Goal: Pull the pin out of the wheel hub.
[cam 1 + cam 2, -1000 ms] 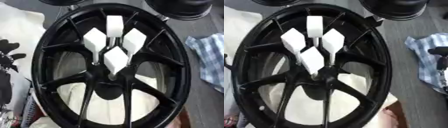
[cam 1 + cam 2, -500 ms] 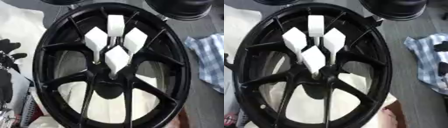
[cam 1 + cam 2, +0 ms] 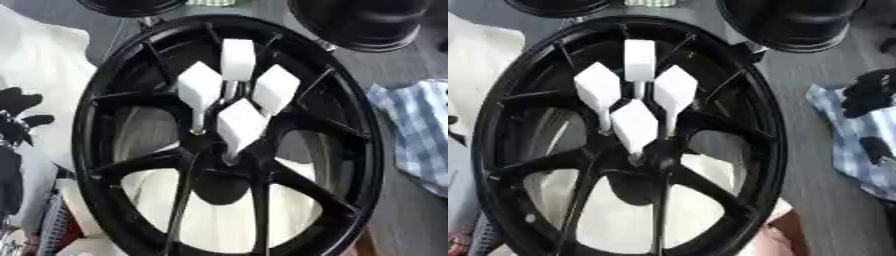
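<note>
1. A black wheel hub (image 3: 229,145) fills the middle of the frame, its spokes running out from a central bore.
2. Four white pins (image 3: 241,125) with blocky heads stand clustered in the upper middle of the hub, their thin stems seated near the centre.
3. The left robot hand (image 3: 19,117) shows at the left edge of the left eye view, dark and apart from the hub; I cannot tell how its fingers are set.
4. The right robot hand (image 3: 870,95) shows at the right edge of the right eye view, over a blue checked cloth (image 3: 418,135); its finger state cannot be told.
5. White cloth (image 3: 39,65) lies at the upper left.
</note>
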Controlling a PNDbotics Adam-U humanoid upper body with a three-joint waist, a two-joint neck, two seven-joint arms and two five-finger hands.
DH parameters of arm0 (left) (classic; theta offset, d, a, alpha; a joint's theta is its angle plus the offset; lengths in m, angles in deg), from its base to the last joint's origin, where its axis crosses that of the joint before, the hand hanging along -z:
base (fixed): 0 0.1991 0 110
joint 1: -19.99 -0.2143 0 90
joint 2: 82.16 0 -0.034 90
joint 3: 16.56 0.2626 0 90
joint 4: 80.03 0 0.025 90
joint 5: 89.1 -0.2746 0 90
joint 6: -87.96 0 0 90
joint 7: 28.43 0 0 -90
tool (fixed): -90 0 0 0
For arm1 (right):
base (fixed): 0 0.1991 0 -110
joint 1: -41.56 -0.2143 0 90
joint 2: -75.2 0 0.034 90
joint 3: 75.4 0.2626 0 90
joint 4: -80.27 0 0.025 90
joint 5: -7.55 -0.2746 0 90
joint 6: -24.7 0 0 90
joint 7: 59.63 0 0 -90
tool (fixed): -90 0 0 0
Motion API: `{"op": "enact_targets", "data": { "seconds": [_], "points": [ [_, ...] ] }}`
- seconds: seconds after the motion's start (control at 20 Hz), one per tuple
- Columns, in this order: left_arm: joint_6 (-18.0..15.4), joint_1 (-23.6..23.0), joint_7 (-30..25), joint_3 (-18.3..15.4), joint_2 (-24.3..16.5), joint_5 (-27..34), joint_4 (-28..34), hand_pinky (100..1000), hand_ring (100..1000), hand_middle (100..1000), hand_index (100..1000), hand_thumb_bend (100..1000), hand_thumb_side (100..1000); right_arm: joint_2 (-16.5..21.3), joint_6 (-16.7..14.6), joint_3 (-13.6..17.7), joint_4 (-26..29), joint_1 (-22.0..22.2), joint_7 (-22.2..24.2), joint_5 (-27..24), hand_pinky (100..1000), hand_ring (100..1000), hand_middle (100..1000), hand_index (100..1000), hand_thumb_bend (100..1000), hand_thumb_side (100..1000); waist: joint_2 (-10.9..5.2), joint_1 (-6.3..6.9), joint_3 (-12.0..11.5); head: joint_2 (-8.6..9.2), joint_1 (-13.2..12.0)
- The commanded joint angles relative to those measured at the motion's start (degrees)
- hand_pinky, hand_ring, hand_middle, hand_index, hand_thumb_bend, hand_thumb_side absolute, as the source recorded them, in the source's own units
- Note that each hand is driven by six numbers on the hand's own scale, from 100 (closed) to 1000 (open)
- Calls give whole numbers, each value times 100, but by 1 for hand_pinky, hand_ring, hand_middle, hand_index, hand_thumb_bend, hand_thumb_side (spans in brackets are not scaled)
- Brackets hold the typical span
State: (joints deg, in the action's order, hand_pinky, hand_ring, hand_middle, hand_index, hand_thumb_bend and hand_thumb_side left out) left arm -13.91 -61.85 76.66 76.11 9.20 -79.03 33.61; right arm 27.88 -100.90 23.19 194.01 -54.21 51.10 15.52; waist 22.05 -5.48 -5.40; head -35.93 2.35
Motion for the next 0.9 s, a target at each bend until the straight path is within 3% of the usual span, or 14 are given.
{"op": "enact_targets", "data": {
  "seconds": [0.05,0.55,0.9],
  "points": [
    [24,16,-18,30,-137,16,96,651,767,610,739,107,787,357,-8,-71,86,-237,359,-96,894,817,720,760,100,230,-169,0,-27,-10,95],
    [51,56,-87,101,-177,57,96,651,768,610,739,107,788,510,302,-518,86,-1125,827,-449,888,811,715,757,100,230,-183,-95,-292,-209,364],
    [81,61,-111,126,-198,87,96,652,768,610,739,110,789,441,930,-868,86,-1731,872,-689,888,808,711,756,100,223,-215,-164,-390,-293,429]
  ]
}}
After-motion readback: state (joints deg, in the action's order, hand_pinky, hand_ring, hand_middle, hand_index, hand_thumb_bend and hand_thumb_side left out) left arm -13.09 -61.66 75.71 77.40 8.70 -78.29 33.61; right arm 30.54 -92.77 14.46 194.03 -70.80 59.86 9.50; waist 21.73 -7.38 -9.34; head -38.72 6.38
